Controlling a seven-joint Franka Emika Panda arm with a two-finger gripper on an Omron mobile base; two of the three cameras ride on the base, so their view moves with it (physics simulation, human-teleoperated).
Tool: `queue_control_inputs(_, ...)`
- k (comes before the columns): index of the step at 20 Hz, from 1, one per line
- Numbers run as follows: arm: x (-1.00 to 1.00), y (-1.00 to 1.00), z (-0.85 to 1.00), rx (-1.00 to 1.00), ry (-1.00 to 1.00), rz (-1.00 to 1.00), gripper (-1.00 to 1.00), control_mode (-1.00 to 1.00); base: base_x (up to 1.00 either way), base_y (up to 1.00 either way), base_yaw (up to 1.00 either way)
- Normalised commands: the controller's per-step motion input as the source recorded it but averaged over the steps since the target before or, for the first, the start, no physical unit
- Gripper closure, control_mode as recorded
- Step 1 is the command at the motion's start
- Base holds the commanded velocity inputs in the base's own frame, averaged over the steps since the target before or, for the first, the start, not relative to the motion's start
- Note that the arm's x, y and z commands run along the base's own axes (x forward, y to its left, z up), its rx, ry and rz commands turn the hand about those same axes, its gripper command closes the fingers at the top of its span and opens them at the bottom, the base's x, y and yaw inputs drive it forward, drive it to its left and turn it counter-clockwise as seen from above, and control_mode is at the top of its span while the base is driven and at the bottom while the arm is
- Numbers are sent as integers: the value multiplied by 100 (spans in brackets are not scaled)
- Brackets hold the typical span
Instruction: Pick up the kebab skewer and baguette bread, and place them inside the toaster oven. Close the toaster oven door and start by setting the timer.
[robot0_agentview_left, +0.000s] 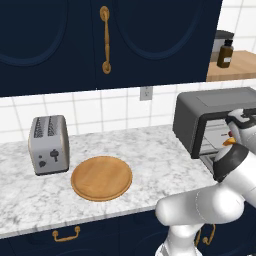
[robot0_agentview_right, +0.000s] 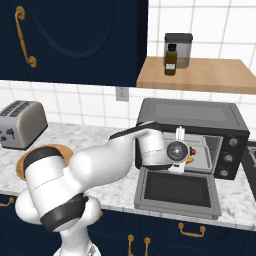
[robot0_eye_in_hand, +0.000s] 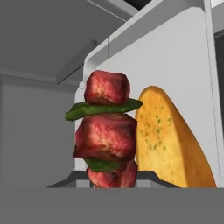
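The dark grey toaster oven (robot0_agentview_right: 195, 112) stands at the right of the counter with its door (robot0_agentview_right: 175, 190) dropped flat open. My gripper (robot0_agentview_right: 179, 150) reaches into the oven's mouth. It is shut on the kebab skewer (robot0_eye_in_hand: 107, 131), whose red meat chunks and green slices rise straight up from between the fingers in the hand view. The golden baguette bread (robot0_eye_in_hand: 168, 144) lies just right of the skewer inside the oven, on its pale grey tray. A small orange bit of the bread (robot0_agentview_right: 189, 160) peeks out beside the hand, and the same bread (robot0_agentview_left: 228, 142) shows in the left base view.
A silver two-slot toaster (robot0_agentview_left: 48, 145) and a round wooden board (robot0_agentview_left: 101, 177) sit on the marble counter to the left. Above the oven, a wooden shelf (robot0_agentview_right: 210, 75) carries a brown bottle (robot0_agentview_right: 171, 60) and a canister (robot0_agentview_right: 178, 47). Dark blue cabinets hang overhead.
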Motion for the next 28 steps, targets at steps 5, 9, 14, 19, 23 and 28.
queue_control_inputs(5,10,0,0,0,0,0,-100,-100,0,0,0)
queue_control_inputs(9,4,0,0,0,1,0,-100,-100,0,0,0)
queue_control_inputs(14,0,0,0,0,0,0,-100,-100,0,0,0)
queue_control_inputs(19,2,-2,0,0,0,0,-100,-100,0,0,0)
queue_control_inputs(23,12,-24,25,1,0,0,-100,-100,0,0,0)
queue_control_inputs(28,0,-7,56,0,-1,1,-100,-100,0,0,0)
